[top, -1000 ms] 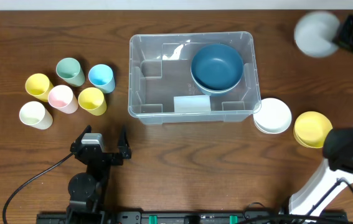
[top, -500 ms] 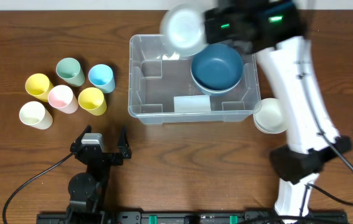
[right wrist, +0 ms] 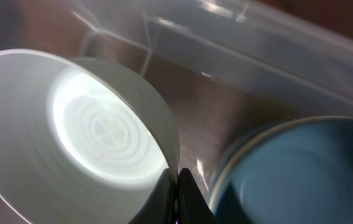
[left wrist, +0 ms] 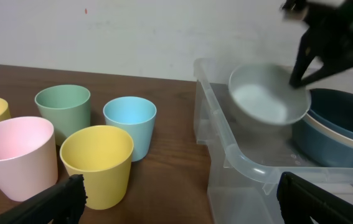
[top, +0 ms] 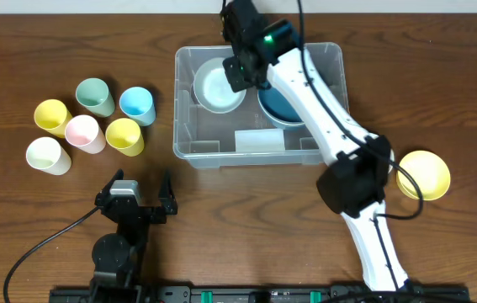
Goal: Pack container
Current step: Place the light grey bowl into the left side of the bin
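Note:
The clear container (top: 221, 155) stands at the table's middle; it also shows in the left wrist view (left wrist: 226, 146) and the right wrist view (right wrist: 263, 43). A blue bowl (top: 282, 108) lies in its right half. My right gripper (top: 242, 69) is shut on the rim of a white bowl (top: 219, 87) and holds it tilted inside the container's left half, beside the blue bowl (right wrist: 301, 174). The pinch on the white bowl (right wrist: 70, 124) shows at the right gripper (right wrist: 177, 186). My left gripper (top: 142, 188) is open and empty near the front edge.
Several cups stand at the left: yellow (top: 52, 116), green (top: 95, 96), blue (top: 136, 104), pink (top: 84, 133), yellow (top: 124, 135), white (top: 46, 155). A yellow bowl (top: 424, 174) lies right of the container. The right arm crosses above the container's right half.
My right arm swung from the far right corner to the container's left half, carrying the white bowl down into it. The left arm has not moved.

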### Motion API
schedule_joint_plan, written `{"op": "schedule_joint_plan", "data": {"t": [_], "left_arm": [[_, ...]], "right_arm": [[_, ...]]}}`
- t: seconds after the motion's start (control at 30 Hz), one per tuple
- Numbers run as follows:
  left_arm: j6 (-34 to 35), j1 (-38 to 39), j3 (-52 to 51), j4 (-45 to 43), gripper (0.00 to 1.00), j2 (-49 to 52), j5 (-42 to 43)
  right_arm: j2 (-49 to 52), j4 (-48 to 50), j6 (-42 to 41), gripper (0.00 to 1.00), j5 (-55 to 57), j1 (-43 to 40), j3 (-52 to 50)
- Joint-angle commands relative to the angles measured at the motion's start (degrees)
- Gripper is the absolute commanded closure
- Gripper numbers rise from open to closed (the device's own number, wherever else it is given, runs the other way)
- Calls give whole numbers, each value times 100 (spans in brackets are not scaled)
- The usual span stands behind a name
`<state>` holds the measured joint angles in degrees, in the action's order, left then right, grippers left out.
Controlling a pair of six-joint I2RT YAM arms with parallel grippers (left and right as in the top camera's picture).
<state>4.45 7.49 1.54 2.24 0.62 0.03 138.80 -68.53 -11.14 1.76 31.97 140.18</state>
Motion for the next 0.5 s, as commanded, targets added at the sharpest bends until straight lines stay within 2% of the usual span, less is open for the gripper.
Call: {"op": "schedule_joint_plan", "data": {"t": [0.0, 0.17, 0.2, 0.27, 0.3, 0.4, 0.47], "left_arm": [[-15, -28, -129, 188, 2, -39, -61], [-15, -28, -129, 188, 3, -39, -63], [-15, -28, -129, 188, 2, -39, -61], [-15, -28, -129, 188, 2, -39, -61], [-15, -28, -129, 188, 2, -39, -61], [-15, -28, -129, 188, 2, -39, -61], [-15, -28, -129, 188, 2, -39, -61]], "right_arm": [[306, 103, -101, 99, 76, -50, 39], [671, 289, -98, 97, 76, -50, 39], [702, 323, -72, 92, 76, -52, 39], [708, 376, 15, 66, 79, -52, 39], [704, 415, 83, 58, 79, -52, 42], [603, 424, 98, 51, 79, -63, 72], [466, 321, 96, 50, 50, -81, 188]]}}
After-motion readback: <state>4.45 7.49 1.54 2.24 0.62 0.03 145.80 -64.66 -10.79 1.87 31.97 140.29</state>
